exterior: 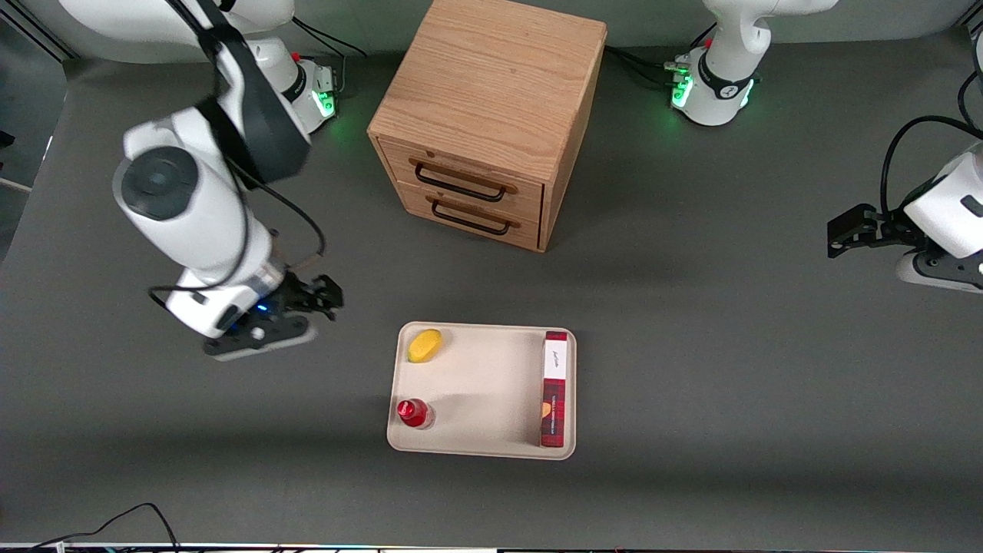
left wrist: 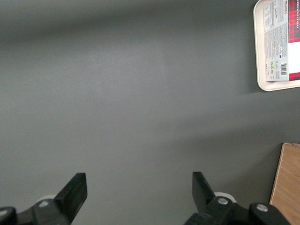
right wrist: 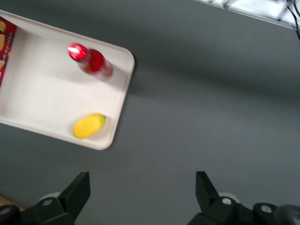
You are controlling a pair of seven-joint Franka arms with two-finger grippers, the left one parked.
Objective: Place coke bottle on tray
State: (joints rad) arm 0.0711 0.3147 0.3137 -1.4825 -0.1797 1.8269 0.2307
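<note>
- Front view shows the coke bottle point(exterior: 415, 412) standing upright on the tray point(exterior: 482, 384), in the tray's corner nearest the camera and toward the working arm's end of the desk point(exterior: 691, 346); the placing looks done.
- On the same tray lie a yellow fruit point(exterior: 425, 345), farther from the camera than the bottle, and a long red-and-white box point(exterior: 554, 388) along the rim toward the parked arm's end; the tray sits near the desk's camera-side edge, in front of the wooden drawer cabinet point(exterior: 484, 123).
- The pincer point(exterior: 326, 296) hangs above bare desk beside the tray, well apart from the bottle; the right wrist view shows its fingers point(right wrist: 79, 190) spread wide with nothing between them, so it is released.
- Judging the step in hand as a retreat: lift clear and away from the tray so nothing brushes the slim, tippable bottle; no regrasp seems needed.
- Hard to tell: the bottle's label is unreadable; the box is cut off in both wrist views.
</note>
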